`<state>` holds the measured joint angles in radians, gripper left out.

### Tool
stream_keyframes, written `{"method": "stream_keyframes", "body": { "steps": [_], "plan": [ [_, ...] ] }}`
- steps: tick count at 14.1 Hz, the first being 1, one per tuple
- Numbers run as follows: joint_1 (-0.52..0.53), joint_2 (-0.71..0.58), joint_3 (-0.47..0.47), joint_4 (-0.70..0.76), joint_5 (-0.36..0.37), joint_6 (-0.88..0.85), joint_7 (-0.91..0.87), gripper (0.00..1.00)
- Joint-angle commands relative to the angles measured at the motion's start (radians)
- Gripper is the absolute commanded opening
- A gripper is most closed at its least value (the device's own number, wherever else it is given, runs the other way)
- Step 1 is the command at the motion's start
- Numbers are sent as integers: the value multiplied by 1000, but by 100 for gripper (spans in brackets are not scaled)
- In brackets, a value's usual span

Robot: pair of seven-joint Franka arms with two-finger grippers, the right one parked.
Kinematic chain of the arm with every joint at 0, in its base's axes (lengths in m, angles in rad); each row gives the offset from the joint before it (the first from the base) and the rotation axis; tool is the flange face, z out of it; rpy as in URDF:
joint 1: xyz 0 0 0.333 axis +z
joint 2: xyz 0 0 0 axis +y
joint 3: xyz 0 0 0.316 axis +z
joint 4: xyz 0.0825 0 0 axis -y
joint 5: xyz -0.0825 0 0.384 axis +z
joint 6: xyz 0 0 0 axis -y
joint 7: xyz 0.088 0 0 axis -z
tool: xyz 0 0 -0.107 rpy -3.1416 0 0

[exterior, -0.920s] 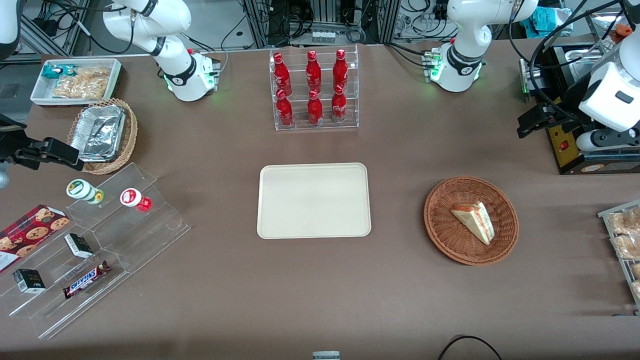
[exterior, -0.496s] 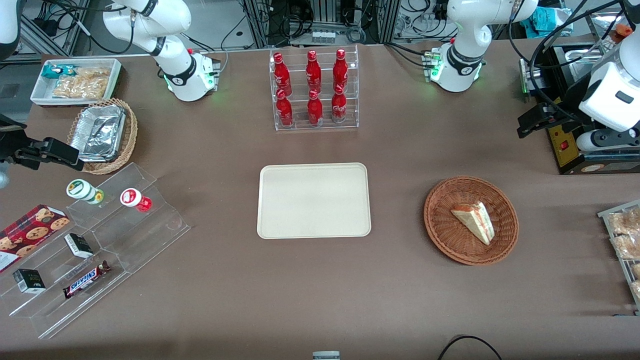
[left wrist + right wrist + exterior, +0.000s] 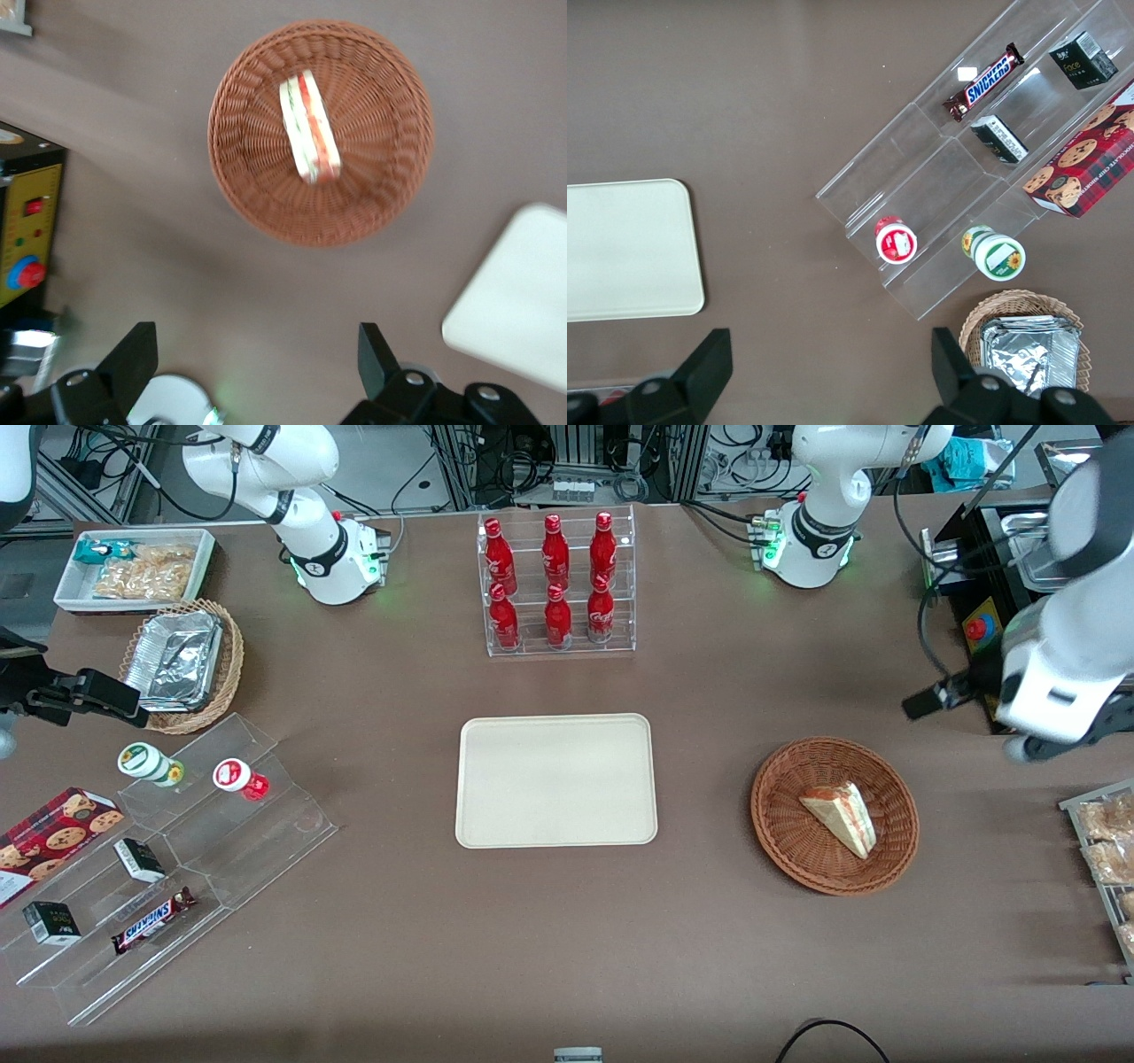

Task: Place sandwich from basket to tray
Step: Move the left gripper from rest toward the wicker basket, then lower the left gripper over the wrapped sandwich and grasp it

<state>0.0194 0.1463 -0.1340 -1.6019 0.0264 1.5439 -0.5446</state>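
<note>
One small triangular sandwich (image 3: 840, 818) of white bread in clear wrap, red-orange and green filling along its edge, lies in the one round reddish-brown woven wicker basket (image 3: 780, 815) on the brown table (image 3: 549, 939). Sandwich roughly centred in the basket, not on the tray.

One flat cream-beige rectangular tray (image 3: 556, 780) with rounded corners, at table centre, bare. Well apart from the basket, which sits toward the working arm's end.

Left arm's gripper (image 3: 257, 367): fingers spread wide, nothing between them. In the wrist view the two dark fingers (image 3: 137, 354) frame bare table, with basket and sandwich (image 3: 310, 128) in sight ahead of them. In the front view the gripper (image 3: 926, 701) hangs above the table, near the basket and farther from the camera than it, not touching.

Counts elsewhere:
- Six red bottles (image 3: 555, 580) in one clear acrylic rack, two rows of three, farther from the camera than the tray.
- One lighter wicker basket with foil containers (image 3: 182, 662), toward the parked arm's end.
- One white rectangular bin of snacks (image 3: 135, 568), same end.
- One clear stepped display (image 3: 168, 868): two small lidded cups (image 3: 232, 775), two small dark boxes (image 3: 139, 859), one Snickers bar (image 3: 152, 919).
- One red cookie box (image 3: 49, 837) beside it.
</note>
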Motion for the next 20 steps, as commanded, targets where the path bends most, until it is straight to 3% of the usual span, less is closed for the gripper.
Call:
{"method": "stream_keyframes", "body": {
  "steps": [1, 7, 16, 17, 18, 20],
  "plan": [
    [10, 25, -12, -136, 20, 149, -75, 100],
    [8, 258, -10, -141, 23, 361, -196, 100],
    [11, 345, 11, -248, 15, 613, -270, 97],
    [11, 352, 11, -250, 15, 624, -284, 89],
    [11, 358, 11, -250, 15, 630, -291, 70],
    [10, 363, 11, -253, 17, 633, -302, 43]
  ]
}}
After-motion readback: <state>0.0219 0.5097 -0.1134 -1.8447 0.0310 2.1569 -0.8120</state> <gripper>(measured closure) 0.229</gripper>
